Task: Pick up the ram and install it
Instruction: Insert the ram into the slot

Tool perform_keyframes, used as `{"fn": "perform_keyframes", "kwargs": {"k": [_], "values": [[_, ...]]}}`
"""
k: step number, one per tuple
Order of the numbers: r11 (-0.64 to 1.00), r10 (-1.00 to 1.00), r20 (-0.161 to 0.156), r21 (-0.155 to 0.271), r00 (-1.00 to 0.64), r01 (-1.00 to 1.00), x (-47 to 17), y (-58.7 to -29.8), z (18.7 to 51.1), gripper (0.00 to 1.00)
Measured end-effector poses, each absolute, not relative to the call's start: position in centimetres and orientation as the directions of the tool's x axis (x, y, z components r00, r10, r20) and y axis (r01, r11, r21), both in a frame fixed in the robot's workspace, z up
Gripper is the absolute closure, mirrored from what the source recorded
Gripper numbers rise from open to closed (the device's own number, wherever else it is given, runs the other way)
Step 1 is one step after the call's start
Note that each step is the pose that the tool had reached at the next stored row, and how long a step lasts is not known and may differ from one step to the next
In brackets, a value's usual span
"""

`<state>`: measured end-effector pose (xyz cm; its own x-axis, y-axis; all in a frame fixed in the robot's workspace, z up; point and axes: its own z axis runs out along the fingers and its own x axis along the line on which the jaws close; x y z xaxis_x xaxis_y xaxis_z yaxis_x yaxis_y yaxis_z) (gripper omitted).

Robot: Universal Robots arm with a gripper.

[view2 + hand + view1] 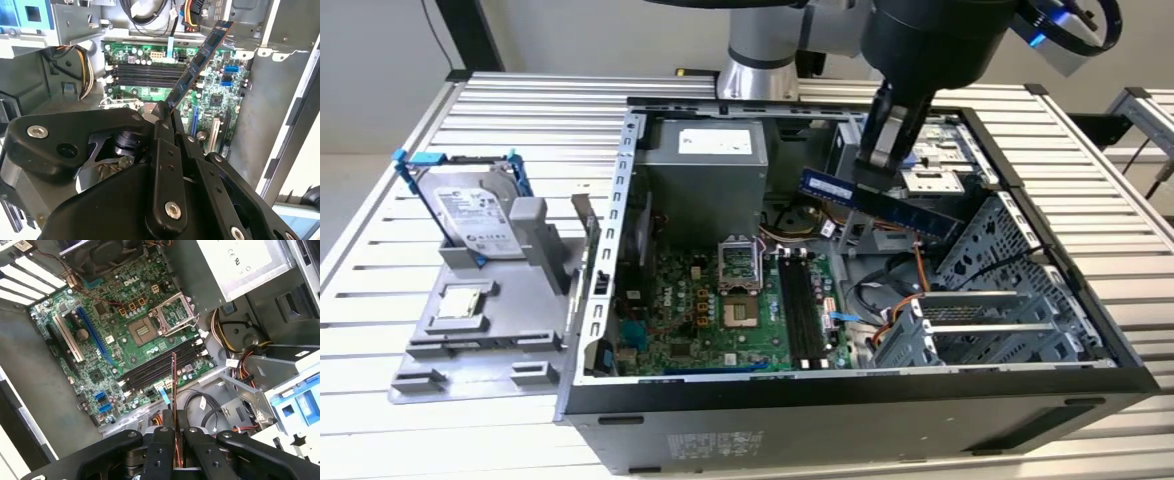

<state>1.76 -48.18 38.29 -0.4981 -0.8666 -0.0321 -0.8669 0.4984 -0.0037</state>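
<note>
One thin, flat, dark blue ram sits pinched in your black gripper in the exterior view, held over the open grey computer case. In the second wrist view it sticks out past the fingers, above the green motherboard. In the first wrist view it is edge-on over the black sockets.

The ram is a thin, dark blue stick, seemingly with a pale label near its far-left end. Clamped in the gripper, it hangs in the air over the open computer case, on edge and sloping down toward the exterior view's right. It appears slanted in the second wrist view and edge-on in the first wrist view.
</note>
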Motion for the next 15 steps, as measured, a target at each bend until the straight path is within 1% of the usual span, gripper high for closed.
{"fn": "perform_keyframes", "kwargs": {"k": [15], "values": [[0.614, -0.789, -0.032, -0.004, -0.613, -0.789, 1.76, -48.18, 38.29, 1.00]]}}
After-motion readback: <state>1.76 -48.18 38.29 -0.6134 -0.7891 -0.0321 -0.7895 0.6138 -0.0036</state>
